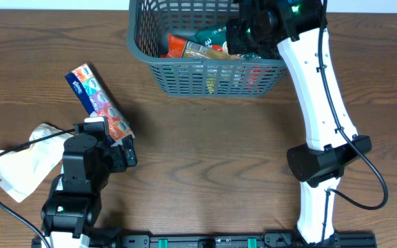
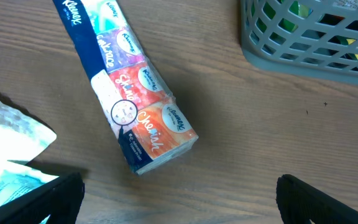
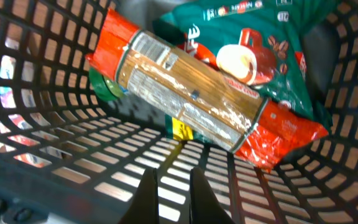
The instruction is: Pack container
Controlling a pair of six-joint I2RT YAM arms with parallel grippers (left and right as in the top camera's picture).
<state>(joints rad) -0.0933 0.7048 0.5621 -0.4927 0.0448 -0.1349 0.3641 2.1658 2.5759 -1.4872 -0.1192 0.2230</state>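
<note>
Looking into the container [image 3: 55,124], the right wrist view reveals a red pasta packet [image 3: 191,106] lying across a green coffee bag [image 3: 253,37], with the right gripper [image 3: 173,190] inside, its fingers nearly together on nothing. The left wrist view shows the left gripper [image 2: 179,199] spread wide near a tissue pack [image 2: 129,93]. Overhead, the container stands at the far edge of a brown wooden table [image 1: 219,151], and a white pouch [image 1: 19,162] lies at the left.

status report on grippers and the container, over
Left gripper open above tissue pack. Right gripper shut, empty, inside container. Container holds packets. White pouch near tissue pack, not blocking.
</note>
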